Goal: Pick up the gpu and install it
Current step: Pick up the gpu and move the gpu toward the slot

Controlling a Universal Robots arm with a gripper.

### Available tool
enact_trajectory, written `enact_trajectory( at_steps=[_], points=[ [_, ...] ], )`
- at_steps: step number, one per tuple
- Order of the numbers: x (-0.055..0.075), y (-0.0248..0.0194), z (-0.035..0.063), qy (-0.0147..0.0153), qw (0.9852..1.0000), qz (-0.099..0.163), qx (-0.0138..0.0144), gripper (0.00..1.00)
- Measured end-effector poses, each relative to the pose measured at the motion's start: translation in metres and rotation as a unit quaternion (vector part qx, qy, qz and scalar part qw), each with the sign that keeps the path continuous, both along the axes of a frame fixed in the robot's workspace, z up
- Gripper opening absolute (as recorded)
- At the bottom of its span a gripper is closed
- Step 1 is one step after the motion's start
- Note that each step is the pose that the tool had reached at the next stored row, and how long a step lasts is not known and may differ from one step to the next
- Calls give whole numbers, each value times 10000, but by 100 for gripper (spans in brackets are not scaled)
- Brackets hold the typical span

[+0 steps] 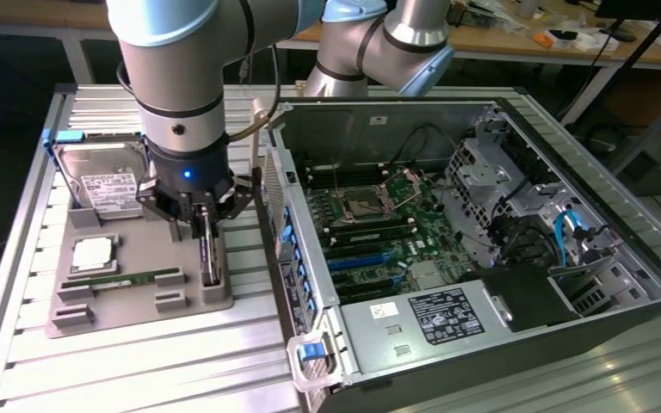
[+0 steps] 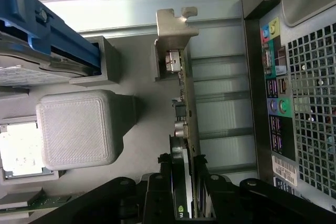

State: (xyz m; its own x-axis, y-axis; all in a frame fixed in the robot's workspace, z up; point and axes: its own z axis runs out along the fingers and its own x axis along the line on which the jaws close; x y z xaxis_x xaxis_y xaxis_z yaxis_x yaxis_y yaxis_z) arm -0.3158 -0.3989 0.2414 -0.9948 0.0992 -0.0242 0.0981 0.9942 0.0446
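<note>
Exterior view: we are seeing the fingers point(image 1: 196, 225) gripping the gpu point(image 1: 209, 262), which is standing on edge in the grey holder point(image 1: 135, 301) on the tabletop point(image 1: 135, 370), just beside the open computer case point(image 1: 423, 215) toward the exterior view's right. Wrist view: the fingers point(image 2: 160, 187) are pressing against both faces of the gpu point(image 2: 187, 108); its silver bracket point(image 2: 173, 24) is resting against the holder point(image 2: 142, 145).

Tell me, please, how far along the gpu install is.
Done: the gripper is positioned down over the gpu. In hand: the gpu stands on edge in its tray slot, not lifted yet. Left: the lift and the install; the blue slots in the case hold no card.
</note>
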Motion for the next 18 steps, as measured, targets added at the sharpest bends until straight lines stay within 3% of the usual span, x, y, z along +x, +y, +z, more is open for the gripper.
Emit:
enact_trajectory(
  at_steps=[18],
  points=[
    [0,5,51,0,10000,0,0,28]
  ],
)
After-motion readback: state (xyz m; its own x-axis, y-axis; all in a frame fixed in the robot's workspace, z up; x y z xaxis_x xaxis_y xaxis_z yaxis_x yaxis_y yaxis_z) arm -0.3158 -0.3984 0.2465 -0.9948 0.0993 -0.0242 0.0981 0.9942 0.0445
